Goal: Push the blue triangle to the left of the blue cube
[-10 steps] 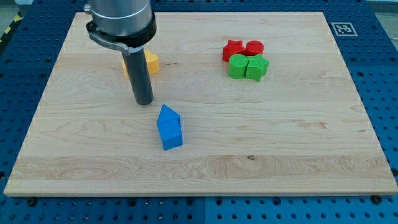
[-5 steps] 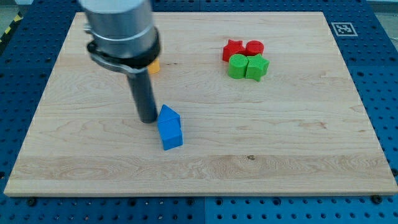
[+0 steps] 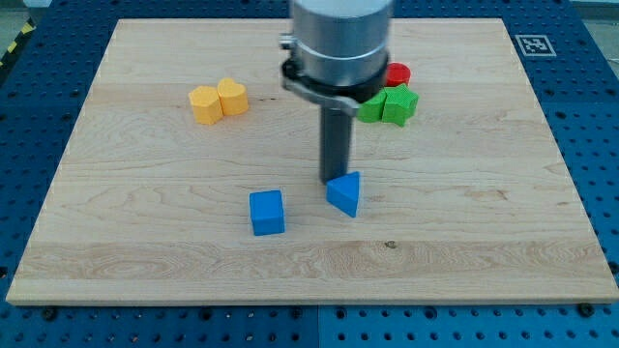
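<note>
Contact is seen: my tip (image 3: 335,181) is pressed against the top-left edge of the blue triangle (image 3: 344,193); nothing is gripped, since a bare rod is carried, no gripper. The triangle is parked to the view's right of the blue cube (image 3: 267,212), clearly apart. The rod is kept upright, the arm lowered from the view's top.

A pale wooden bench (image 3: 145,232) is lying on a blue perforated base (image 3: 590,116), with a black-and-white marker (image 3: 535,43) sitting at its top-right corner.
</note>
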